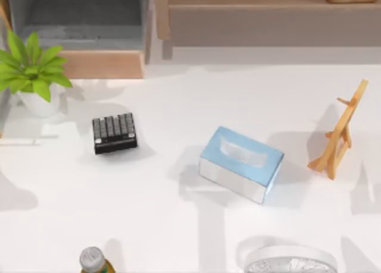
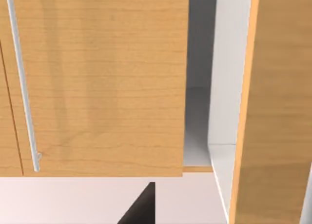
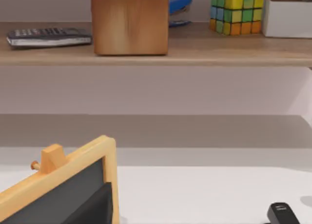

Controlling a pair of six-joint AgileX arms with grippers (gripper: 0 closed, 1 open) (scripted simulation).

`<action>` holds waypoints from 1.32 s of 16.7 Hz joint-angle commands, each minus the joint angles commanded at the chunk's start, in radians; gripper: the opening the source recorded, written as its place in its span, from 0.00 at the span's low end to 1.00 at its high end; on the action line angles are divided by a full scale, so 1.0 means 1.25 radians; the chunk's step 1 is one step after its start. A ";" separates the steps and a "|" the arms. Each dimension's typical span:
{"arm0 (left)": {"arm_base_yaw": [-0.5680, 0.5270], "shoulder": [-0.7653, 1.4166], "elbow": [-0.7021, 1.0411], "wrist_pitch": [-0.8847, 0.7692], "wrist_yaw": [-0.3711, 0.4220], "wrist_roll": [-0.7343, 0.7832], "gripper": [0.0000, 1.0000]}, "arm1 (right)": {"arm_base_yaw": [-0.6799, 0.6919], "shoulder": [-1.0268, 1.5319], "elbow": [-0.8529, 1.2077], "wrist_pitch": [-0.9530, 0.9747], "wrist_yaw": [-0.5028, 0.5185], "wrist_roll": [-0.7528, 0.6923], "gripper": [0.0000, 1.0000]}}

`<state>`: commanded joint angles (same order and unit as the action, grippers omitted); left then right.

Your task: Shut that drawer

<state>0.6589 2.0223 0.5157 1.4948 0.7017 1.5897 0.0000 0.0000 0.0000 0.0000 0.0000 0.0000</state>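
Note:
The drawer (image 1: 83,23) stands pulled out at the table's far left corner in the top view. Its grey floor and walls are exposed, and its light tan front panel (image 1: 102,64) faces the table. In the left wrist view a light wooden panel (image 2: 102,82) with a thin pale bar (image 2: 22,87) is close ahead. I cannot tell whether it is the drawer's front. A dark wedge of my left gripper (image 2: 141,209) pokes in below it. A dark piece of my right gripper (image 3: 92,207) sits in front of a small chalkboard easel (image 3: 63,185).
A potted plant (image 1: 33,71) stands just in front of the drawer's left end. On the table are a black keypad (image 1: 115,132), a blue tissue box (image 1: 241,163), a wooden easel (image 1: 339,130), a bottle (image 1: 94,261) and a fan (image 1: 292,260). A long shelf (image 1: 268,14) runs along the far right.

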 joint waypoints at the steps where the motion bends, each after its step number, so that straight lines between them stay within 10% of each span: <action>1: 0.000 0.000 0.000 0.000 0.000 0.000 0.47 | 0.000 0.000 0.000 0.000 0.000 0.000 1.00; 7: 0.000 0.000 0.000 0.000 0.000 0.000 0.02 | 0.000 0.000 0.000 0.000 0.000 0.000 1.00; 22: -0.052 0.048 0.096 -0.060 -0.052 -0.005 0.00 | 0.000 0.000 0.000 0.000 0.000 0.000 1.00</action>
<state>0.5945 2.0817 0.6354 1.4199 0.6370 1.5834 0.0000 0.0000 0.0000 0.0000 0.0000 0.0000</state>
